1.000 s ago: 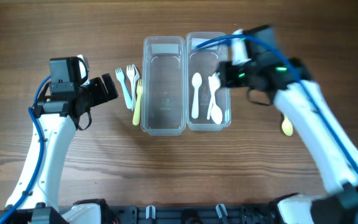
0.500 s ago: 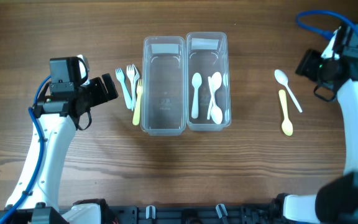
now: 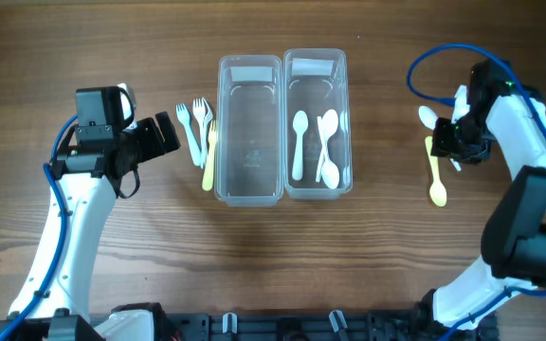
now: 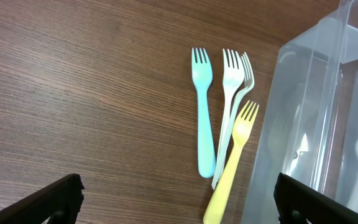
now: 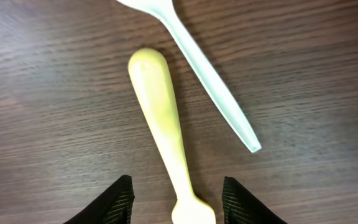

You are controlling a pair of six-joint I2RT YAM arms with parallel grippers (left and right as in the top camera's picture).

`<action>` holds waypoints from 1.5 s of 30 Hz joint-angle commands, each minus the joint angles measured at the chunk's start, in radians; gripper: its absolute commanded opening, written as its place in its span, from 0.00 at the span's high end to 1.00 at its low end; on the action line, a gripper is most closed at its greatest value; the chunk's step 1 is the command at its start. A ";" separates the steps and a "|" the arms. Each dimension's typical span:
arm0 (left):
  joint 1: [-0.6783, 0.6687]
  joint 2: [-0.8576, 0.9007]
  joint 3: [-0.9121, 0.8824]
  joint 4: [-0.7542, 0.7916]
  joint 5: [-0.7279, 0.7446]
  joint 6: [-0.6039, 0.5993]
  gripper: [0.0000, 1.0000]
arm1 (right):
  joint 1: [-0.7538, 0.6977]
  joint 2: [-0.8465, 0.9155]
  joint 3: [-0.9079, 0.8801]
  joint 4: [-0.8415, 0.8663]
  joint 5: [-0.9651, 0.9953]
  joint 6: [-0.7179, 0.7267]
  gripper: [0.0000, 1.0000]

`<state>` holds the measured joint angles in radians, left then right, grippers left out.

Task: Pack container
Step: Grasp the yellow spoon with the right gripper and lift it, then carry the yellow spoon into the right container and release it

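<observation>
Since half a second ago the right gripper [image 3: 448,142] has swung in from the table's 3 o'clock edge and now hangs over the two loose spoons. The left arm has not shifted.

From overhead, two clear containers stand side by side at centre. The left container [image 3: 221,142] is empty and the right container [image 3: 349,114] holds three pale spoons [image 3: 299,142]. At 9 o'clock of them lie the forks [image 3: 197,133], with the left gripper [image 3: 164,135] farther out that way. At 3 o'clock lie a white spoon [image 3: 427,116] and a yellow spoon [image 3: 435,180].

In the left wrist view, the fingers [image 4: 55,196] are spread wide and hold nothing. A blue fork [image 4: 202,118], two white forks [image 4: 232,78] and a yellow fork [image 4: 232,168] lie on the table [image 4: 73,74], the yellow one just beside the container wall.

In the right wrist view, the fingers [image 5: 114,202] are spread at 6 o'clock, one on each side of the yellow spoon and gripping nothing. The white spoon's handle crosses at 1 o'clock.
</observation>
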<state>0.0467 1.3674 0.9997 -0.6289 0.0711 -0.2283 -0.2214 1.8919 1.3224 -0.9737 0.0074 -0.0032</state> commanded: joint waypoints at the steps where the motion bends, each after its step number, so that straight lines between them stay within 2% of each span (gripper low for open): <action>1: -0.005 0.003 0.021 0.003 -0.013 0.019 0.00 | 0.000 0.050 -0.010 -0.011 -0.008 -0.024 0.51; 7: -0.005 0.003 0.021 0.003 -0.013 0.019 0.00 | 0.000 0.065 -0.088 0.061 -0.008 -0.019 0.51; 10: -0.005 0.003 0.021 0.003 -0.013 0.019 0.00 | 0.000 0.065 -0.127 0.094 -0.008 0.008 0.57; 18: -0.005 0.003 0.021 0.003 -0.013 0.019 0.00 | 0.000 0.065 -0.153 0.106 -0.008 0.032 0.81; 20: -0.005 0.003 0.021 0.003 -0.013 0.019 0.00 | 0.002 0.065 -0.153 0.101 -0.008 0.032 0.96; 31: -0.005 0.003 0.021 0.003 -0.013 0.019 0.00 | 0.124 0.005 -0.101 0.073 -0.043 0.058 0.96; 37: -0.005 0.003 0.021 0.003 -0.013 0.019 0.00 | 0.267 -0.163 0.011 0.050 -0.187 0.092 0.96; 45: -0.005 0.003 0.021 0.003 -0.013 0.019 0.00 | 0.377 -0.411 0.068 0.170 -0.191 0.198 0.96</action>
<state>0.0463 1.3674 0.9997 -0.6292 0.0708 -0.2283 0.1368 1.5730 1.3663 -0.8341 -0.1535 0.1242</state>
